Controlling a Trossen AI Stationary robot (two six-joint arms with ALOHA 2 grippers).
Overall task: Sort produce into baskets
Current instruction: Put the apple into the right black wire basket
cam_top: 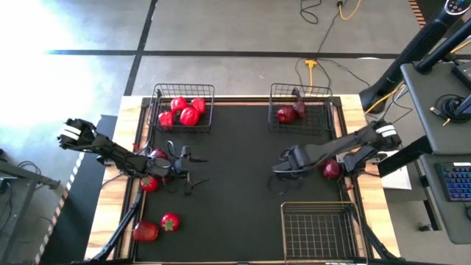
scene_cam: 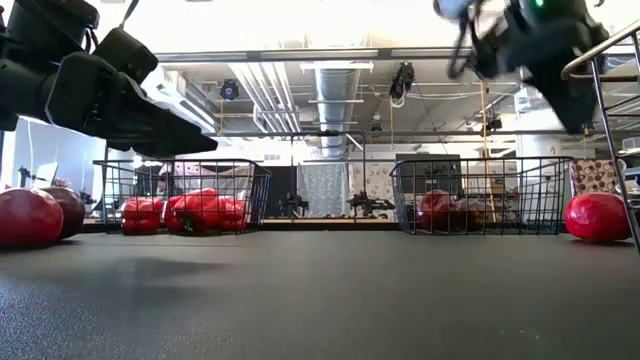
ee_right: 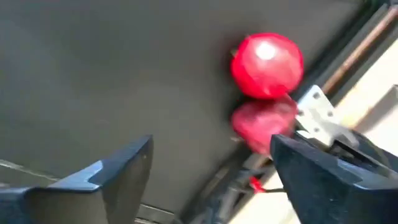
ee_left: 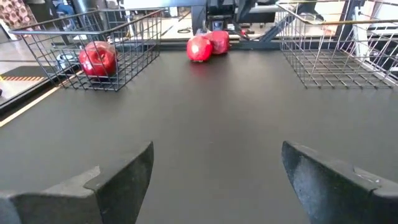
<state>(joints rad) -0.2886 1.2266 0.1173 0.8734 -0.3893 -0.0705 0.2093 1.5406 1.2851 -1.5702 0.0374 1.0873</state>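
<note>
Both grippers empty, fingers spread wide.
Your right gripper [cam_top: 283, 165] hovers left of the maroon fruit [cam_top: 331, 169] at the mat's right edge; a nudge rolls it off. Left gripper [cam_top: 190, 169] idles.

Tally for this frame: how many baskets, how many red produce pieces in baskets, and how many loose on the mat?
Baskets: 3
Produce in baskets: 6
Loose produce on the mat: at least 5, some half hidden by arms
Total: at least 14
</note>
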